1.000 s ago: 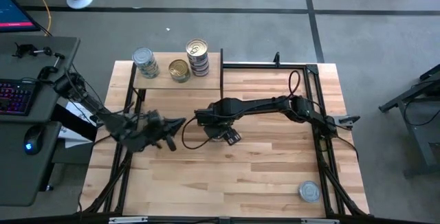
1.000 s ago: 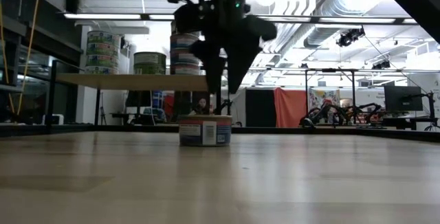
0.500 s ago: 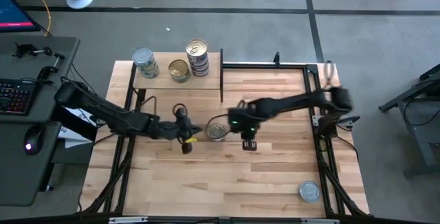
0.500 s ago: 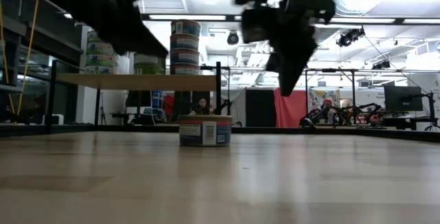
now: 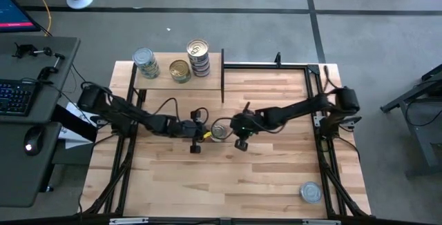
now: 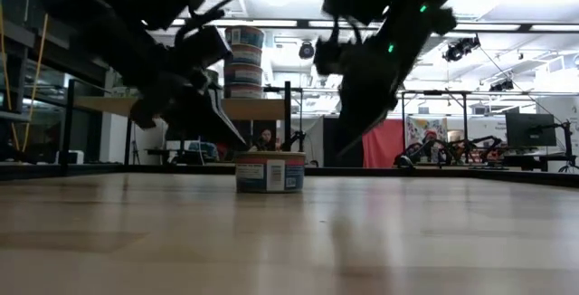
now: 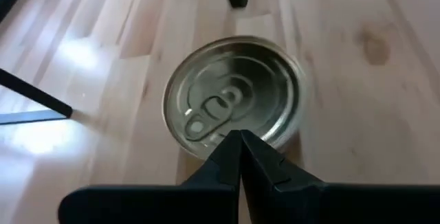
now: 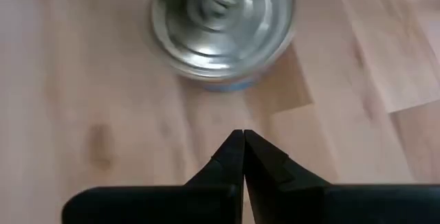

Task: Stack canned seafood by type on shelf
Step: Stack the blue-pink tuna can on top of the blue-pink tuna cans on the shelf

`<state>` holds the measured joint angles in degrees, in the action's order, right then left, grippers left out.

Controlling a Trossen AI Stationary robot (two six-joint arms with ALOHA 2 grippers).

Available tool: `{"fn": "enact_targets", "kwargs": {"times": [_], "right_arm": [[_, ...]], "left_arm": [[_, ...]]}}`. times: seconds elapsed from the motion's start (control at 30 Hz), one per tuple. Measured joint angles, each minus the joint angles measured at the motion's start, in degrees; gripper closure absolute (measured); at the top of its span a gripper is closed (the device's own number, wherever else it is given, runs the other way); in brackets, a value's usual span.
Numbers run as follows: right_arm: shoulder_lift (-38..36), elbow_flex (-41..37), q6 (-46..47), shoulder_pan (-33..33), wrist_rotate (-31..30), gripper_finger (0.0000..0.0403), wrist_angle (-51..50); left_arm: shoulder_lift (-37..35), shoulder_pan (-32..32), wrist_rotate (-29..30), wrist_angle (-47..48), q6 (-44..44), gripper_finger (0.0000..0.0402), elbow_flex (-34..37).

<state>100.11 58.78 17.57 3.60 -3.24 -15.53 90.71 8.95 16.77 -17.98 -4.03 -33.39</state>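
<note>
One tin of canned seafood (image 5: 219,131) with a gold pull-tab top (image 7: 234,107) stands on its base at the table's middle. My left gripper (image 7: 239,141) is shut just left of it, its tips over the tin's left rim. My right gripper (image 8: 243,138) is shut on nothing, a short way right of the tin (image 8: 223,25). The shelf (image 5: 166,81) at the far left carries a silver-blue-topped stack (image 5: 145,63), a single gold-topped tin (image 5: 179,71) and a taller stack (image 5: 198,57). My left gripper's shut fingertips (image 7: 234,148) slant down from the table's left, over the tin's left rim (image 7: 206,145). I cannot tell whether they touch the rim or hang just above it. The tin stands flat on the table.
Another silver-topped tin (image 5: 311,192) stands near the table's front right corner. A black upright (image 5: 222,73) edges the shelf's right end, and black frame rails (image 5: 276,65) run along the far and right sides. Bare wood lies in front of both grippers.
My right gripper has left its place above the tin, gone toward the table's right edge, come down and shut with nothing in it. My left gripper has moved right and down to the tin's left rim. The tin has stayed where it was.
</note>
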Motion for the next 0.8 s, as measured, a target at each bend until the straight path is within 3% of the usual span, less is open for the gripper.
{"fn": "enact_targets", "kwargs": {"times": [0.17,0.8], "right_arm": [[3.6,1.4,-2.4,-2.1,-0.8,0.0403,-0.5],[3.7,1.5,-7.1,-1.6,-1.3,0.0403,3.8]], "left_arm": [[1.5,-1.3,0.2,-2.9,0.6,0.0401,0.0],[7.0,-0.1,-0.8,-6.7,6.0,0.0402,-0.3]]}}
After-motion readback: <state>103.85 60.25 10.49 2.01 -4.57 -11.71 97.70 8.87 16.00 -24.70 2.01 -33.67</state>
